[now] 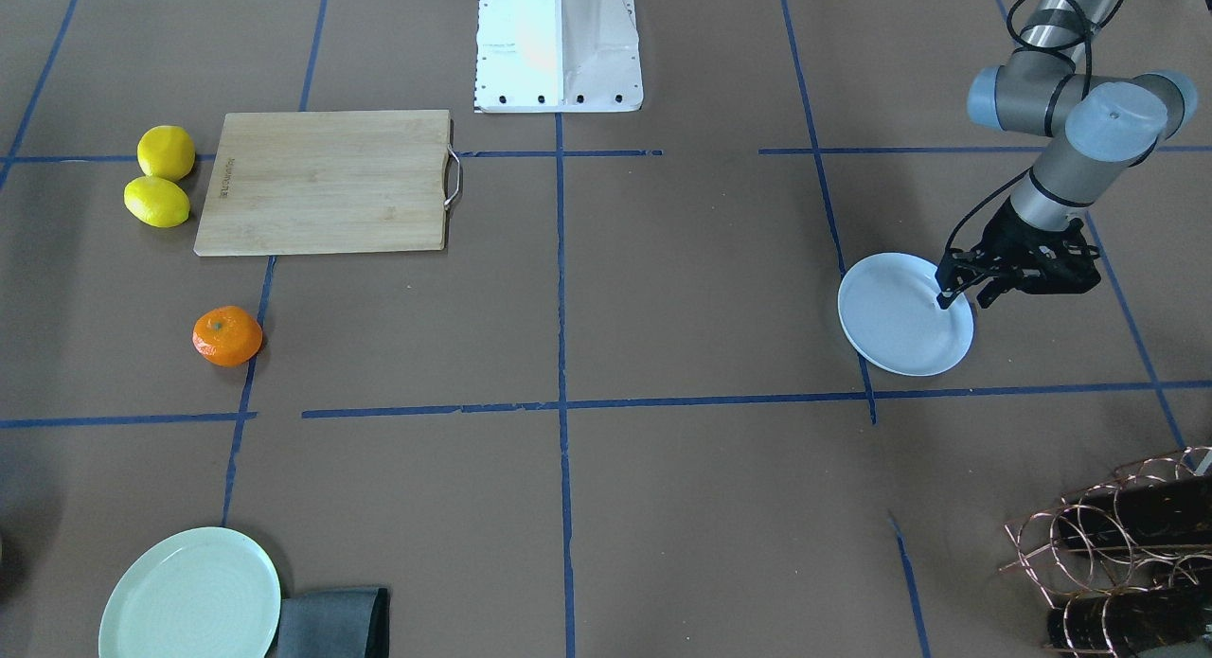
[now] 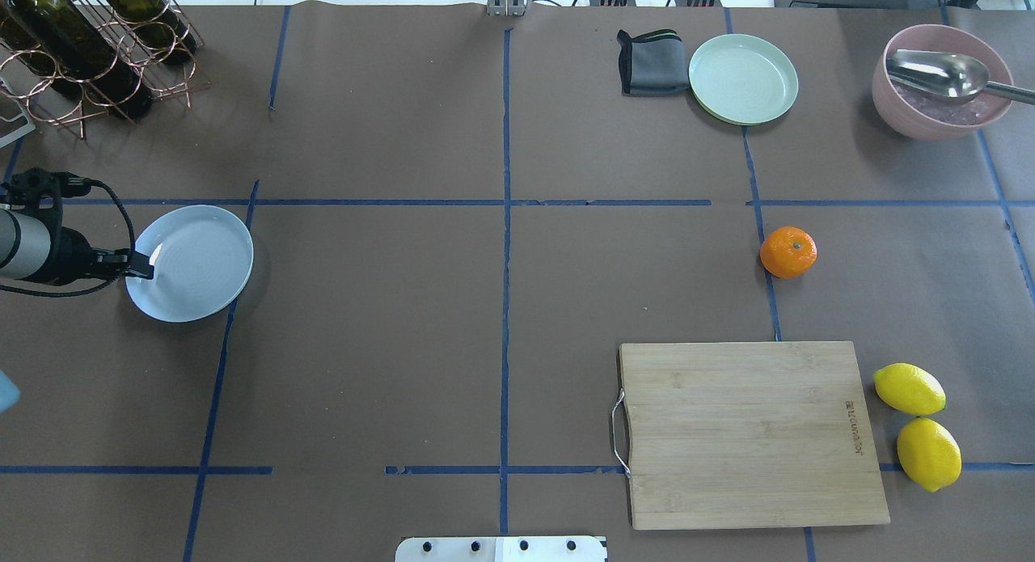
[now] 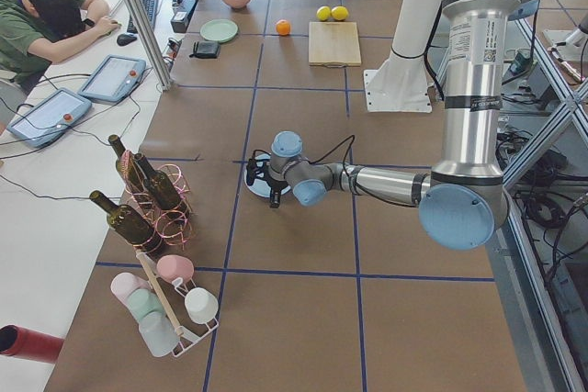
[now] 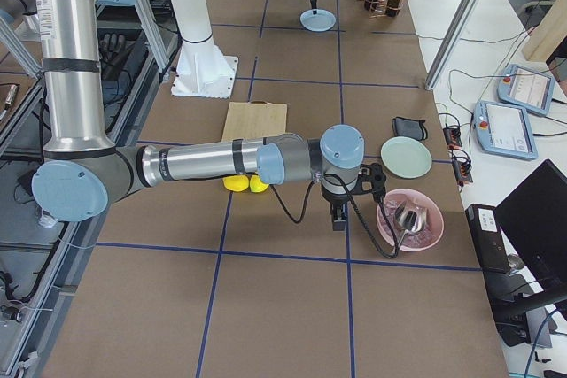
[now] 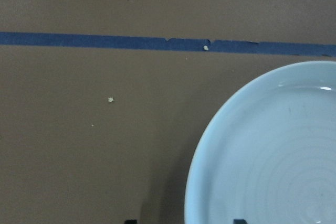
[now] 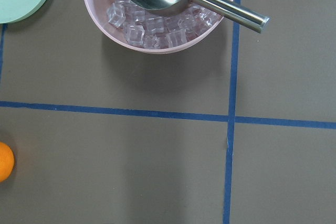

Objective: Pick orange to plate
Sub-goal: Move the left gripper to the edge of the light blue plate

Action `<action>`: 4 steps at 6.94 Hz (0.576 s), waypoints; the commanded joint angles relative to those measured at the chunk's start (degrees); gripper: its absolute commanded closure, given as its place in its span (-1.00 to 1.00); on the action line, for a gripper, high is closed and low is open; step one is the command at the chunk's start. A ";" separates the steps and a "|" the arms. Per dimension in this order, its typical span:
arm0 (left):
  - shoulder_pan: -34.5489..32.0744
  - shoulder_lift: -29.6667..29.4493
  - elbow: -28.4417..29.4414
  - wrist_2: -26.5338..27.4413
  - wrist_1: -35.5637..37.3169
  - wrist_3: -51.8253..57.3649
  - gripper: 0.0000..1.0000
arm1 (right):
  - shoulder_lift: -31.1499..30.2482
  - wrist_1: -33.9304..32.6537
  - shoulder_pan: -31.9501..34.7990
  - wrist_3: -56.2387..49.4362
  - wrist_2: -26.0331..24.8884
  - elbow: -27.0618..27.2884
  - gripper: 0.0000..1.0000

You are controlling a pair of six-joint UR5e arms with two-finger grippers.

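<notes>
The orange (image 2: 787,252) lies on the brown table on the robot's right side, past the cutting board; it also shows at the left edge of the right wrist view (image 6: 4,161). Far across, on the left side, sits the pale bluish-white plate (image 2: 198,263). My left gripper (image 1: 964,301) is low at that plate's (image 1: 895,327) outer rim and open, one finger on each side of the rim (image 5: 191,182). The right gripper (image 4: 338,219) hangs above the table between the orange and the pink bowl; it is wide open.
A wooden cutting board (image 2: 752,433) lies near the robot's right, with two yellow lemons (image 2: 918,420) beside it. A pale green plate (image 2: 743,78), a grey cloth (image 2: 651,62) and a pink bowl (image 2: 938,113) holding ice and a metal scoop stand at the far right. A wine rack (image 2: 89,44) is at the far left.
</notes>
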 commanded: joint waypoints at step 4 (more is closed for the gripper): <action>0.04 -0.09 -0.82 0.00 0.00 -0.42 1.00 | -0.09 0.00 0.00 0.26 0.00 0.07 -1.00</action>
